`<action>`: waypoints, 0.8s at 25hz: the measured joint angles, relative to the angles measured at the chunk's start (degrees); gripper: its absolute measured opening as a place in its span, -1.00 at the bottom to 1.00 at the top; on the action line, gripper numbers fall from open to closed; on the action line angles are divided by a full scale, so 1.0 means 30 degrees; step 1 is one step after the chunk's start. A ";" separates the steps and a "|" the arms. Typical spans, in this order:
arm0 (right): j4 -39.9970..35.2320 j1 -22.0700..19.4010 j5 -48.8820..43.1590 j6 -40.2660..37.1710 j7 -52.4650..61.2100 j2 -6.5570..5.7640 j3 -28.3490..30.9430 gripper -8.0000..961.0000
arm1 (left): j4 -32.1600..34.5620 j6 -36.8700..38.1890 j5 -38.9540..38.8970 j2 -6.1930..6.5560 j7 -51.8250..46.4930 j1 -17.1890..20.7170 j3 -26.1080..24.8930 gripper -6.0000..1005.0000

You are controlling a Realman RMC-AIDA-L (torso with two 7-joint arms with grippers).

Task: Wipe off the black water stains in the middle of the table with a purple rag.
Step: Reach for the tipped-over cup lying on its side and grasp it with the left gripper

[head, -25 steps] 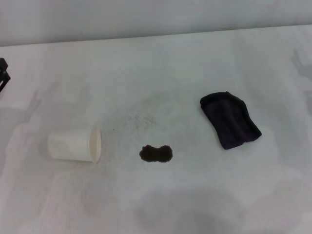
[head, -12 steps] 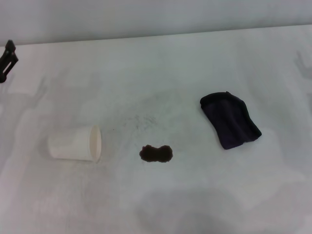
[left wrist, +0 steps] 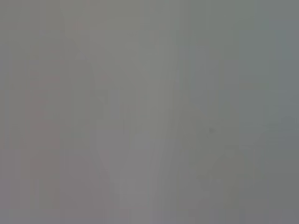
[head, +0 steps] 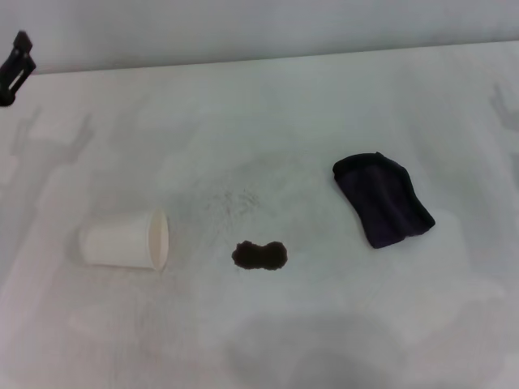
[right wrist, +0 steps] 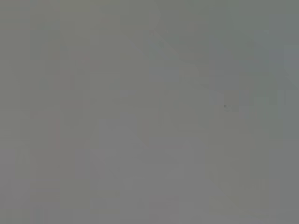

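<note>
Change since earlier: only the left gripper (head: 16, 66) has shifted, rising along the head view's left edge from beside the table's far-left area to the far corner near the wall; cup, stain and rag lie where they were.
Left gripper: a small black piece at the upper left edge of the head view, above the table's far left corner, well apart from everything on the surface; whether its jaws are wide or narrow cannot be told.
Right gripper: not seen in any view.
Table (head: 268, 105): wide white surface with faint grey smudges.
Black water stains (head: 259, 256): a dark two-lobed blotch near the middle of the table, towards the near side, untouched.
Purple rag (head: 381, 199): dark cloth lying flat to the right of the blotch and a little farther back, apart from it.
Paper cup (head: 126, 240): white, on its side to the left of the blotch, mouth facing the blotch, apart from it.
Wrist views: both show only a plain grey blur.
</note>
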 joint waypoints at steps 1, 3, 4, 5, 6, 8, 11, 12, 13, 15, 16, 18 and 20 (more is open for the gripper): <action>0.0042 0.0040 0.0010 -0.0064 -0.0001 0.0000 0.0000 0.82 | 0.0401 0.0154 0.0398 0.0062 -0.0683 -0.0014 0.0020 0.77; 0.0110 0.0061 -0.0020 -0.0063 -0.0005 -0.0005 -0.0005 0.82 | 0.1445 0.0642 0.1610 0.0137 -0.2044 0.0087 0.0036 0.77; 0.0118 0.0061 -0.0052 -0.0026 -0.0006 -0.0007 -0.0010 0.82 | 0.1895 0.0848 0.2139 0.0136 -0.2525 0.0182 0.0038 0.77; 0.0112 0.0057 -0.0083 0.0005 -0.0007 -0.0008 -0.0018 0.82 | 0.2551 0.1188 0.2920 0.0124 -0.3147 0.0338 0.0040 0.77; 0.0084 0.0054 -0.0090 0.0023 -0.0008 -0.0012 -0.0026 0.82 | 0.3227 0.1597 0.3792 0.0098 -0.3900 0.0579 0.0040 0.77; 0.0039 0.0050 -0.0096 0.0028 -0.0011 -0.0012 -0.0040 0.82 | 0.4184 0.2331 0.5417 0.0090 -0.5489 0.0898 0.0037 0.77; 0.0016 0.0036 -0.0104 0.0048 -0.0016 0.0003 -0.0057 0.82 | 0.5141 0.2913 0.7916 0.0120 -0.7729 0.1236 0.0041 0.77; 0.0014 0.0036 -0.0107 0.0059 -0.0016 0.0009 -0.0058 0.82 | 0.5362 0.2951 0.8618 0.0123 -0.8165 0.1325 0.0036 0.77; 0.0012 0.0041 -0.0110 0.0069 -0.0013 0.0016 -0.0057 0.82 | 0.5866 0.2977 0.9465 0.0125 -0.8735 0.1510 0.0028 0.77; 0.0012 0.0051 -0.0098 0.0075 0.0013 0.0041 -0.0059 0.82 | 0.6853 0.3002 1.0739 0.0130 -0.9589 0.1877 0.0013 0.77; 0.0004 0.0062 -0.0060 0.0082 0.0011 0.0067 -0.0057 0.82 | 0.7535 0.3013 1.1743 0.0142 -1.0260 0.2064 -0.0003 0.77; -0.0012 0.0079 0.0012 0.0112 0.0056 0.0076 -0.0045 0.82 | 0.8766 0.2991 1.3555 0.0241 -1.1610 0.2350 -0.0058 0.77; -0.0032 0.0085 0.0026 0.0141 0.0141 0.0075 0.0028 0.82 | 1.0052 0.2841 1.5318 0.0410 -1.3111 0.2584 -0.0087 0.77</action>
